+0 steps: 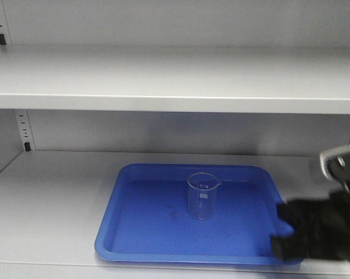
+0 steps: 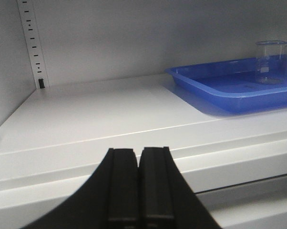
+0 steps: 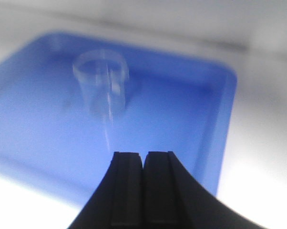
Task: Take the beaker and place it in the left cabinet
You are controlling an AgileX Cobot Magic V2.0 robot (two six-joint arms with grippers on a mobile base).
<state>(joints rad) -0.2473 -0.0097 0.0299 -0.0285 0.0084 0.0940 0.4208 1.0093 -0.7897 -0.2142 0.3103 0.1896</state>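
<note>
The clear glass beaker [image 1: 202, 195] stands upright in the blue tray [image 1: 134, 232] on the lower shelf of the grey left cabinet [image 1: 47, 203]. It also shows at the far right of the left wrist view, beaker [image 2: 272, 62] on tray [image 2: 215, 83], and blurred in the right wrist view, beaker [image 3: 101, 88]. My right gripper [image 1: 282, 229] hovers over the tray's front right corner, well clear of the beaker; its fingers are pressed together with nothing between them [image 3: 144, 160]. My left gripper [image 2: 139, 155] is shut and empty, in front of the shelf edge, left of the tray.
An upper shelf [image 1: 175, 81] overhangs the tray. Slotted rails [image 1: 25, 131] run up the back corners. The cabinet's left wall [image 2: 5, 71] bounds the shelf. Bare shelf [image 2: 96, 119] lies left of the tray.
</note>
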